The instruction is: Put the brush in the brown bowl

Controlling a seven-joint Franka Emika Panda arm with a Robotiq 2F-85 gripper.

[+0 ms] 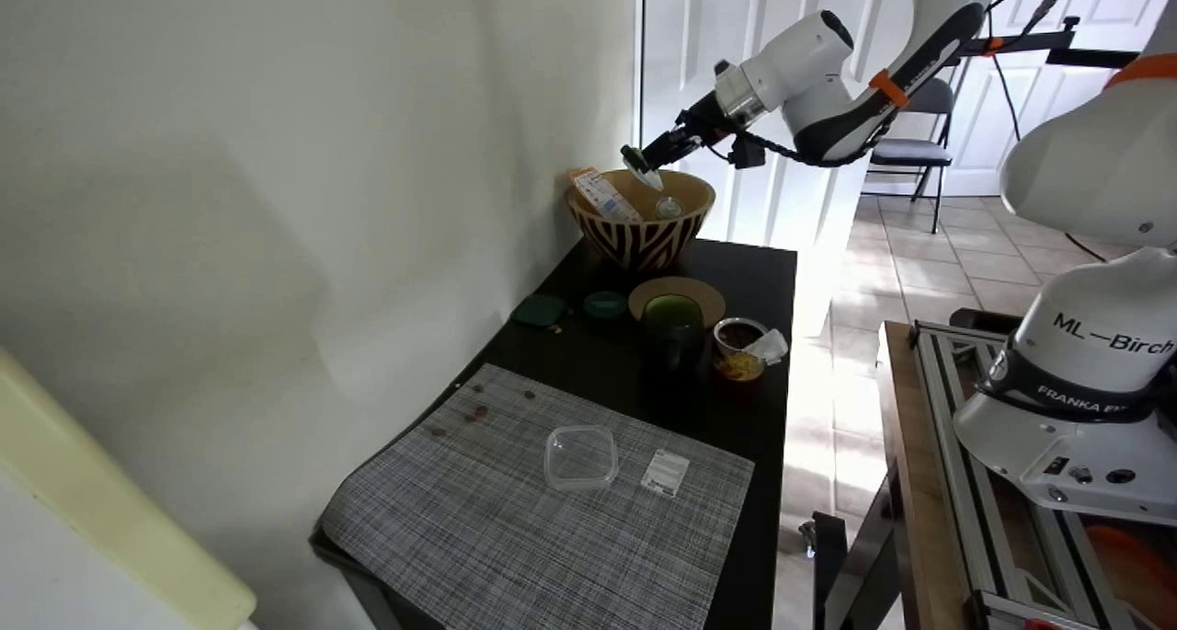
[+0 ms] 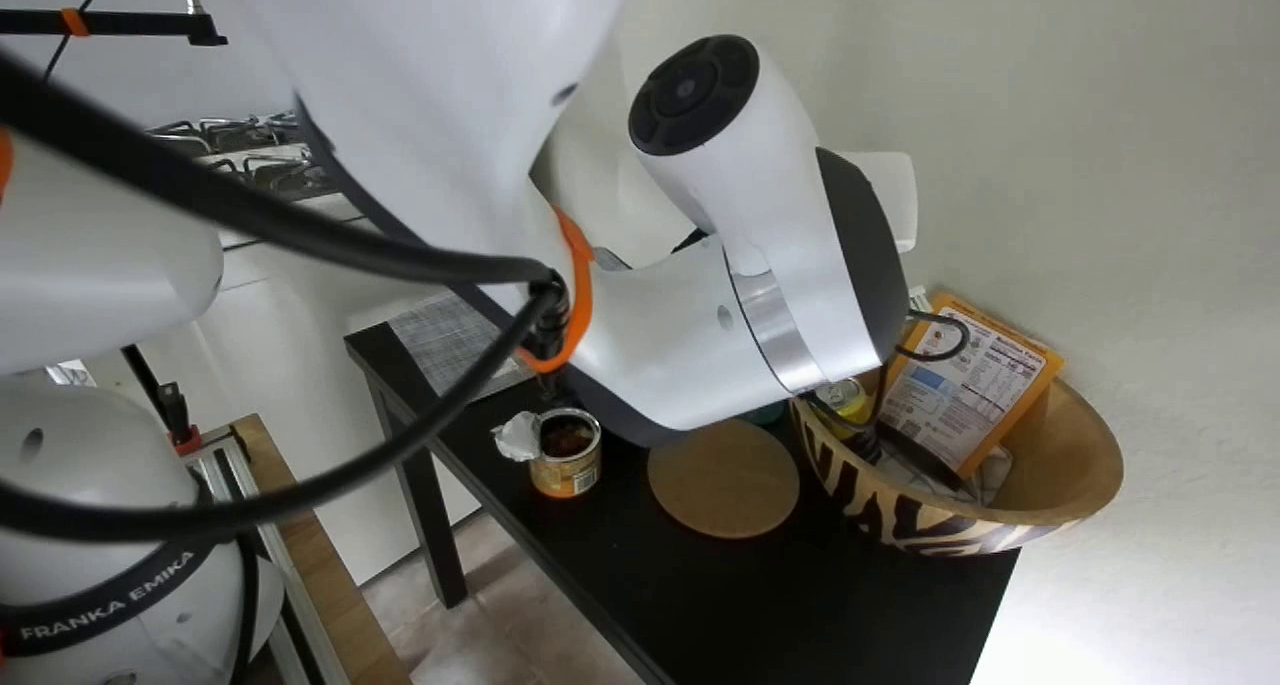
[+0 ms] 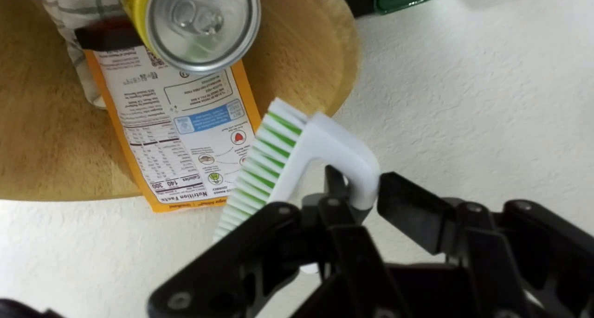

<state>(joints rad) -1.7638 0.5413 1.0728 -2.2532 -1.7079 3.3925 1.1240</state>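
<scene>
The brush (image 3: pixel 285 158) is white with green and white bristles and a looped handle. My gripper (image 3: pixel 361 188) has its two black fingers around the handle of the brush, shut on it. In an exterior view the brush (image 1: pixel 642 166) hangs tilted from the gripper (image 1: pixel 655 154), at the height of the brown bowl's rim or a little above. The brown bowl (image 1: pixel 644 244), tan with dark zigzag stripes, stands at the table's far end; it also shows in an exterior view (image 2: pixel 1075 455) and in the wrist view (image 3: pixel 301 35). In that exterior view the arm hides the brush.
The bowl holds an orange-edged bag (image 3: pixel 185 137), a yellow can (image 3: pixel 204 25) and a checked cloth (image 3: pixel 79 7). A wall (image 1: pixel 414 152) runs close beside it. A tan disc (image 2: pixel 724 480), a dark mug (image 1: pixel 673 336) and an opened tin (image 1: pixel 738 354) stand nearby.
</scene>
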